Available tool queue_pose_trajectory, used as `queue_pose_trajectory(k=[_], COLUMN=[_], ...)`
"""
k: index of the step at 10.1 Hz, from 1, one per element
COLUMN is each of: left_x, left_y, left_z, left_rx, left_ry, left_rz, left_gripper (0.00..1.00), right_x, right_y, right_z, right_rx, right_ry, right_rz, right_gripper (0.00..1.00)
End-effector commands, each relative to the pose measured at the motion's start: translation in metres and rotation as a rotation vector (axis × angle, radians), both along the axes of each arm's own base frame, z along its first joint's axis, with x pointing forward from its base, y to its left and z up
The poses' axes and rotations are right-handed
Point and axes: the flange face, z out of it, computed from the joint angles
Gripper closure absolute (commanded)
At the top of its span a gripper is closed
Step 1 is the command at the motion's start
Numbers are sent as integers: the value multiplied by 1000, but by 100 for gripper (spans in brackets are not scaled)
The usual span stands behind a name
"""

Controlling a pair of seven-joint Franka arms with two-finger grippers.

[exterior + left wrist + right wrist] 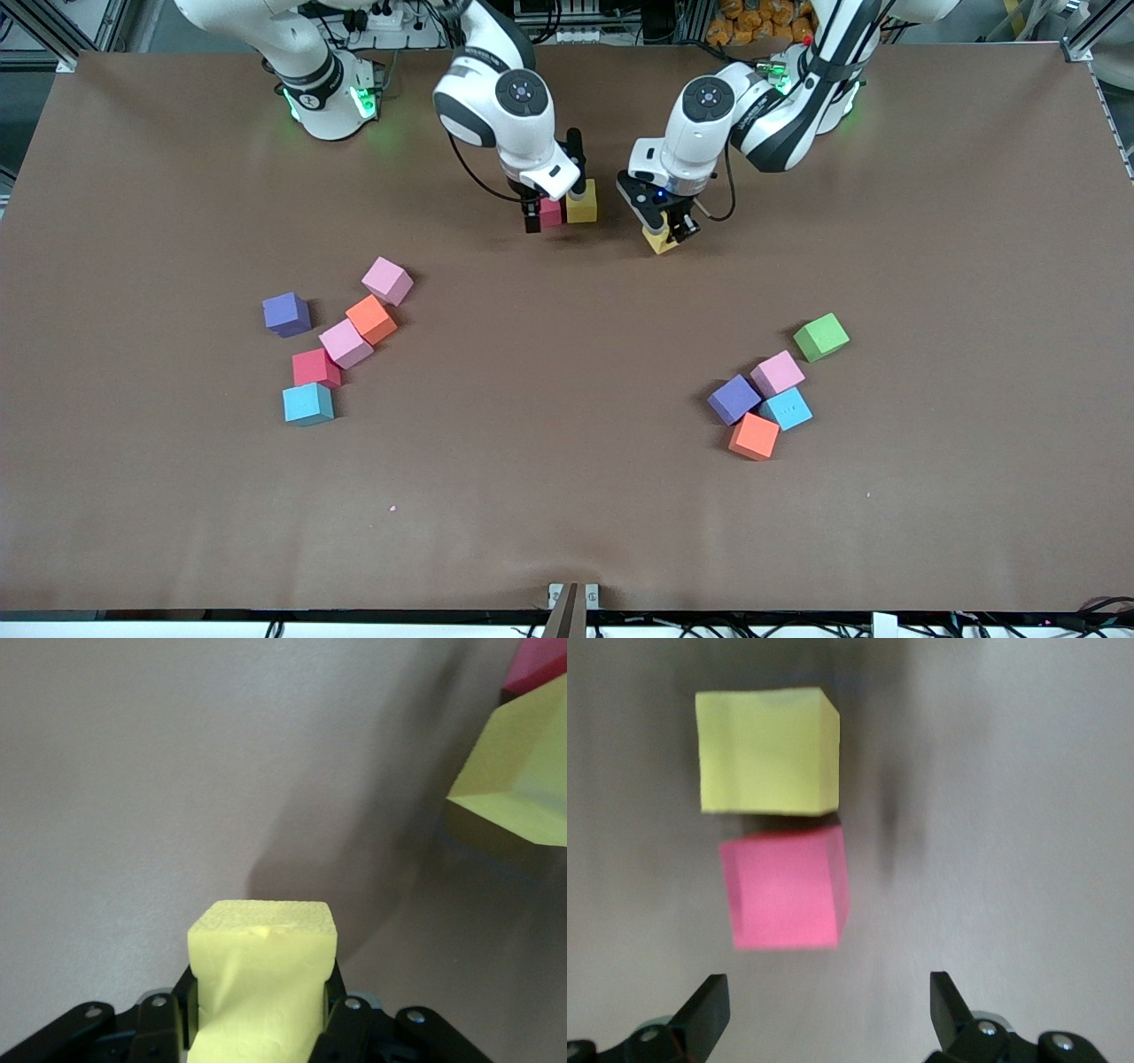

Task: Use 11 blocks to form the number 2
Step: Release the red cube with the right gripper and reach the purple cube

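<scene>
Two cubes are already sitting side by side in the front view, a hot-pink cube point(551, 213) touching a yellow cube point(582, 202) near the robots' bases, so you are building the first row of the number 2. The right gripper point(554, 206) is hanging over that pair, while the left gripper point(666, 232) is carrying a second yellow cube point(659, 239) just beside them, toward the left arm's end.

Your left wrist view is showing its fingers point(341, 1014) clenching that block above the brown table point(177, 771).

Your right wrist view is showing the jaws spread wide, released, with nothing between them.

Next, I judge, you are needing to set the held cube flush against the yellow one. Loose blocks are waiting in two clusters nearer the camera, with the green cube point(821, 337) among them.
</scene>
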Motion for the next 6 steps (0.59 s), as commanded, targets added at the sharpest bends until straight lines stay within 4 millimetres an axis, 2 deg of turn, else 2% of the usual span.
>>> queue_pose_trajectory(k=[1,2,4,6], left_x=[-6,-12,-19,-28], left_y=[-5,-9,-16,-22], left_z=[6,5,6,2], left_rx=[-5,-5,-1,22], left_ry=[-28,-25,-32,-53], left_rz=[-21,-38,-78,-161], left_gripper=[57,57,57,57], right_x=[2,11,48,93], right_y=[-23,-43,-99,-154], right_z=[40,61,116,134], right_rx=[-29,-60,-69,-53], right_ry=[27,69,31,-8], right_rz=[-75,-95,-162,-303], right_gripper=[0,0,0,0])
